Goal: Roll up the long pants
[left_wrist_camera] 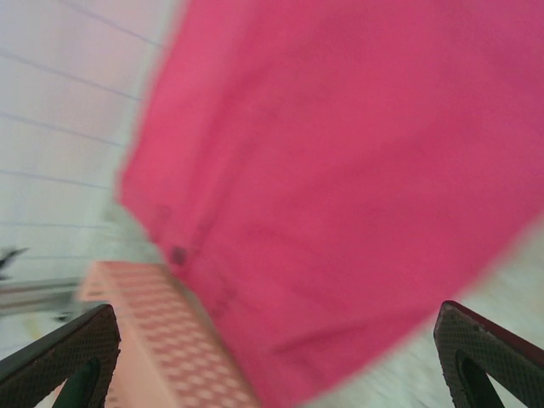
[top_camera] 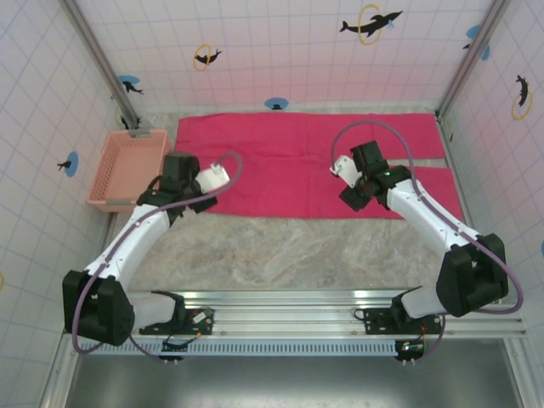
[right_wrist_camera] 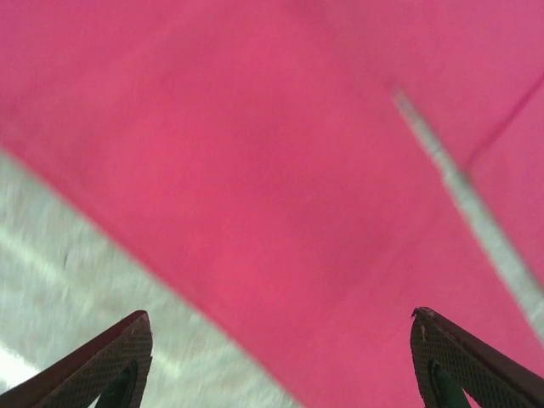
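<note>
Left jaws and right jaws both wide open, gripping nothing (each over the cloth's near edge). Long pants (top_camera: 280, 161) lie flat, unrolled, across the far side of the bench (top_camera: 289, 255), left end just beside the lattice basket (top_camera: 127, 166).

Salmon lattice basket (top_camera: 127, 170), marbled table (top_camera: 280, 255)

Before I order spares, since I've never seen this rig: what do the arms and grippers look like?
The left arm and right arm match: white links, bulky black joints, and a looping purple-grey cable each. The left gripper and right gripper have dark wedge-shaped fingers with a dimpled grip texture.
</note>
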Motion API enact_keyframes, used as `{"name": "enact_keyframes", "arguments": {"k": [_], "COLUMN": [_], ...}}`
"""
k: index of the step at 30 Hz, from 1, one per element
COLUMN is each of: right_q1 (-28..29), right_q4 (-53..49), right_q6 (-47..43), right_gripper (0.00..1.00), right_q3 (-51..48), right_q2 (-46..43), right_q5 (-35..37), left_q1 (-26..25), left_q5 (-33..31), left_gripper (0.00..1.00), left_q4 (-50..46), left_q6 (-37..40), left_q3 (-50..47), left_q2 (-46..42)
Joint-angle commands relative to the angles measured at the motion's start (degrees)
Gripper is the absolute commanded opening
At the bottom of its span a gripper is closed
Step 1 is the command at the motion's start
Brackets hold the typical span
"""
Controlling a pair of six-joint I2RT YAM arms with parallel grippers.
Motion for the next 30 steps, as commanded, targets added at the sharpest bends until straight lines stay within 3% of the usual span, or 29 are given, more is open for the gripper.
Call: {"name": "enact_keyframes", "arguments": {"k": [1, 6, 11, 19, 30], "right_q1": [-0.89, -1.86, -3.03, -4.67, -9.46], "right_q4": [-6.58, -5.48, -6.13, -8.28, -7.9], "right_q6": [-1.64, -0.56, 1.39, 2.66, 3.25], "right_gripper": [0.81, 0.81, 0.79, 0.76, 0.75], "right_q3": [-2.6, -6.03, -6.73, -5.69, -8.1], "right_q2": [-2.0, -4.01, -4.32, -3.33, -10.25], "right_q5": [1.72, 3.64, 3.35, 5.31, 6.97], "left_q1": [-2.26, -3.59, -4.98, -5.44, -5.31], "left_q5": [-2.82, -2.87, -1.13, -1.31, -3.07], "left_gripper": [0.97, 0.98, 0.97, 0.86, 0.76], "left_q4": [-6.46, -5.5, -4.79, -5.21, -0.4], "left_q6": [7.42, 7.87, 8.64, 8.94, 9.58], "left_q3": [-4.47, -8.46, -5.07, 1.95, 2.96], "left_q2": [-1.67, -2.24, 4.92, 17.54, 26.34]}}
